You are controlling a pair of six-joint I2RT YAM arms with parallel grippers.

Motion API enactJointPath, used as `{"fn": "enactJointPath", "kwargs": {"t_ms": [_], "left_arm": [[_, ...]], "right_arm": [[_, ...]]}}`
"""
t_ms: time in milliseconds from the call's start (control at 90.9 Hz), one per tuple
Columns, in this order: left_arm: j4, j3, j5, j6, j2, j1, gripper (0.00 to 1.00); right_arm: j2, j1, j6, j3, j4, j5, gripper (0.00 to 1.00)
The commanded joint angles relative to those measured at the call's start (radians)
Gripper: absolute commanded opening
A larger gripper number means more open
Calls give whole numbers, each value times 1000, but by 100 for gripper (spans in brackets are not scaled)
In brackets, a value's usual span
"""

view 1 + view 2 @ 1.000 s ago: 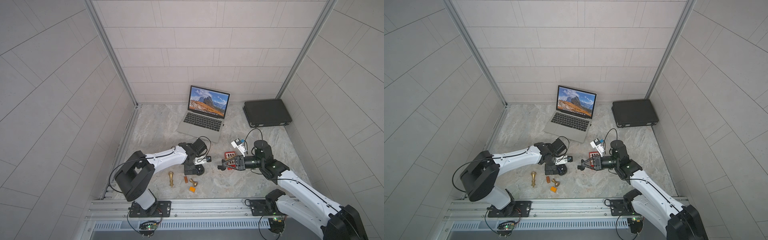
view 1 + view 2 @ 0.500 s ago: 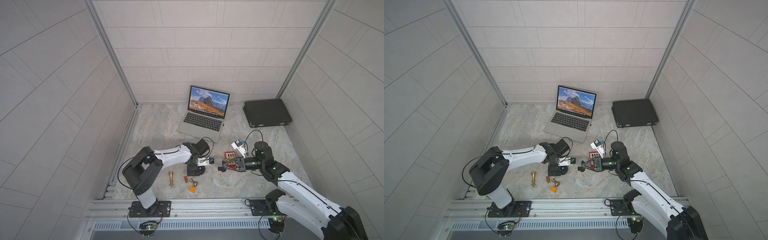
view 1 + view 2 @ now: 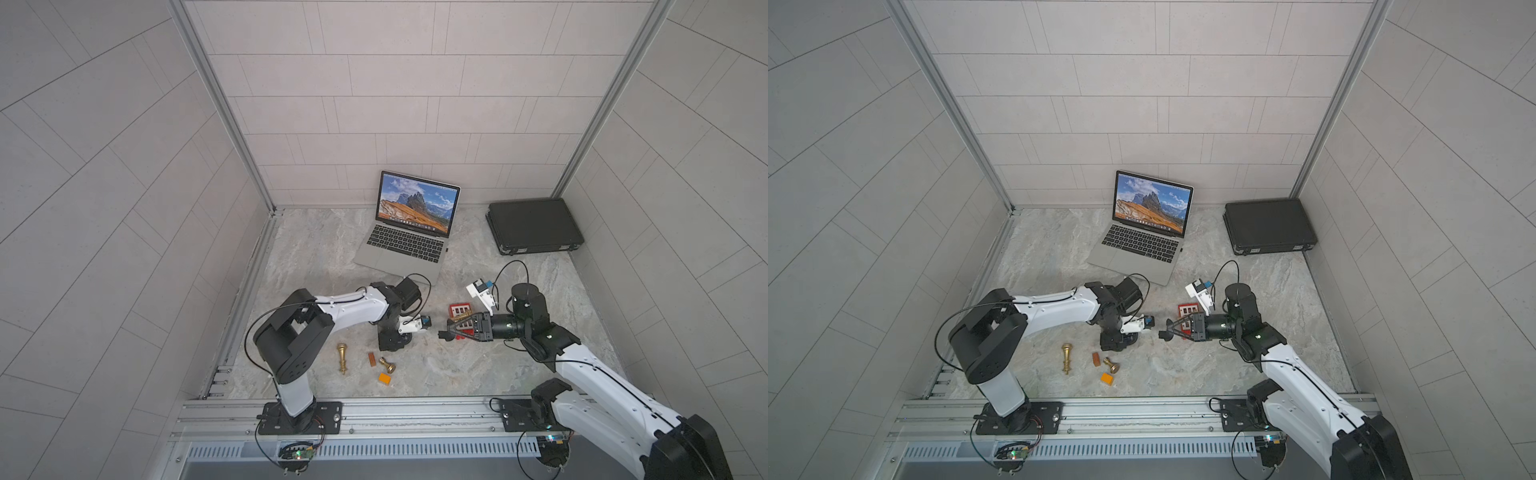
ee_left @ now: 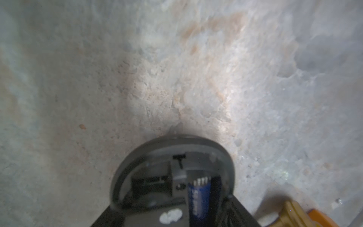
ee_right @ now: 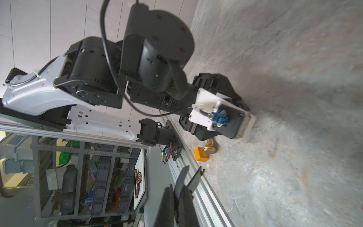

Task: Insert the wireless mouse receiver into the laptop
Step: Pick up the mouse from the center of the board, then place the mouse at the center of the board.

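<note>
The laptop (image 3: pixel 376 258) is looking like smooth, dull silver metal, and the black case (image 3: pixel 534 224) is looking dull too. The table (image 3: pixel 316 257) is showing a rough, stony top, while the gold chess piece (image 3: pixel 342 358) is shining like metal.

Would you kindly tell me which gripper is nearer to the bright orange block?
Left. The left gripper stands just beyond the bright orange block, on its laptop side; the right gripper lies farther off, toward the robot's right.
</note>
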Motion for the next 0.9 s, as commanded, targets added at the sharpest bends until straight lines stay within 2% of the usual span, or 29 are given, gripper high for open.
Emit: {"fn": "enactJointPath", "kwargs": {"t_ms": [0, 154, 330, 572, 748, 891], "left_arm": [[-19, 46, 85, -105, -47, -20, 66], [53, 56, 222, -262, -86, -51, 66], [153, 24, 219, -378, -49, -114, 66], [170, 28, 136, -440, 63, -169, 70], [165, 35, 149, -441, 78, -174, 77], [140, 53, 149, -442, 99, -181, 78]], "right_arm": [[-10, -66, 4, -26, -8, 0, 0], [9, -120, 3, -41, -28, -35, 0], [25, -120, -1, -64, -61, -35, 0], [50, -121, -12, -79, -83, -73, 0], [57, -120, -19, -84, -93, -72, 0], [57, -120, -23, -86, -95, -68, 0]]}}
